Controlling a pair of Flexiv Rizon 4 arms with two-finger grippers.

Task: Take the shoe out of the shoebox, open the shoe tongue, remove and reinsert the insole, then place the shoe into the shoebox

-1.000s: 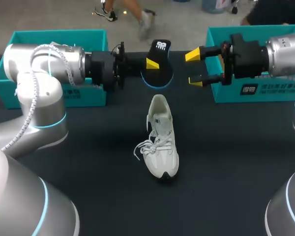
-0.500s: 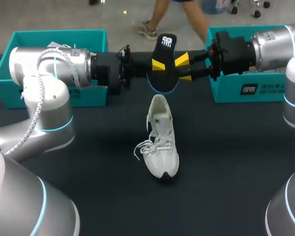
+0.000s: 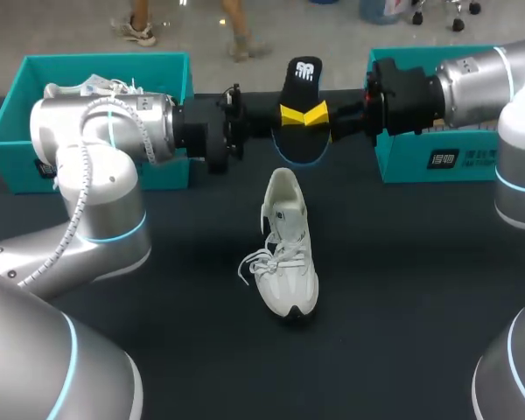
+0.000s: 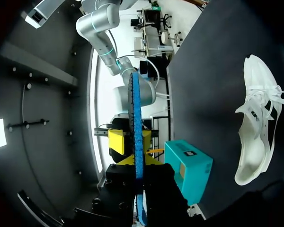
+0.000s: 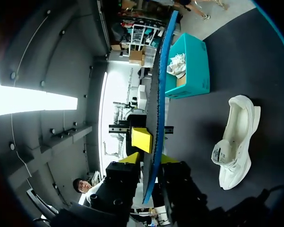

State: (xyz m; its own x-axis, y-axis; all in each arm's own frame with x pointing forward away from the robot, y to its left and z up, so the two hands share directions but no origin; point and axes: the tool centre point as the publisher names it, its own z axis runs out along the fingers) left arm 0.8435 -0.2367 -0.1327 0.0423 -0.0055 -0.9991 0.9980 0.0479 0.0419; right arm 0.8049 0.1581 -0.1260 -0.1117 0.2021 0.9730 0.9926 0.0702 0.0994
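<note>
Insole [image 3: 304,74] held upright above table. Left gripper [image 3: 292,115] clamped on it, right gripper [image 3: 318,115] clamped on it from opposite side, yellow tips meeting mid-insole. White shoe [image 3: 287,254] on table below, toe toward robot, outside left box [image 3: 105,59] and right box [image 3: 420,162].

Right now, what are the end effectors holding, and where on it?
The insole, upright in the air: left end effector and right end effector both pinch its middle, from opposite sides.
</note>
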